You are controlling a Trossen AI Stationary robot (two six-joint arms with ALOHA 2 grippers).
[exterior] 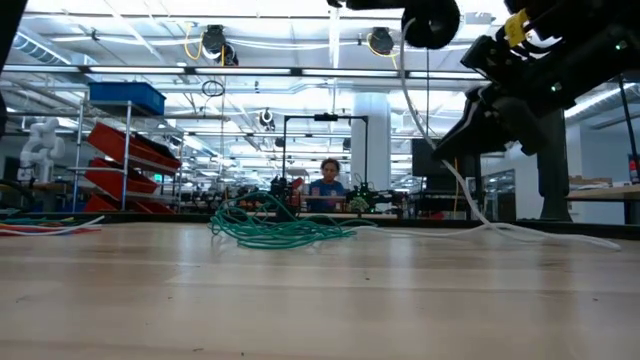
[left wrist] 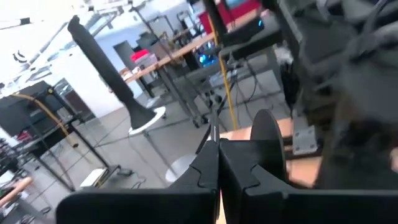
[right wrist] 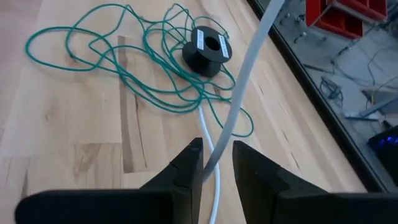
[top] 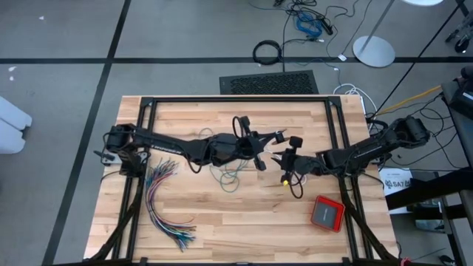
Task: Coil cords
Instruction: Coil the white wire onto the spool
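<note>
Right gripper [right wrist: 216, 163] is part open around a limp white cord [right wrist: 245, 74] just beside the loose tangled teal-green cord [right wrist: 124, 68] (light, floppy, snag-prone); left gripper [left wrist: 219, 163] pressed together.

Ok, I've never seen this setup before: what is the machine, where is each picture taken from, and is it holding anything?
It is a robot with two dark arms working over a wooden table. One picture looks straight down from above, one looks level across the tabletop, and two come from cameras on the wrists. On the table lie a tangled teal cord, a black spool, a fan of coloured wires and a red box. The right arm has a white cord between its part-open jaws, not gripped; the cord hangs down to the table. The left arm reaches toward the middle, jaws shut, with nothing clearly held.
</note>
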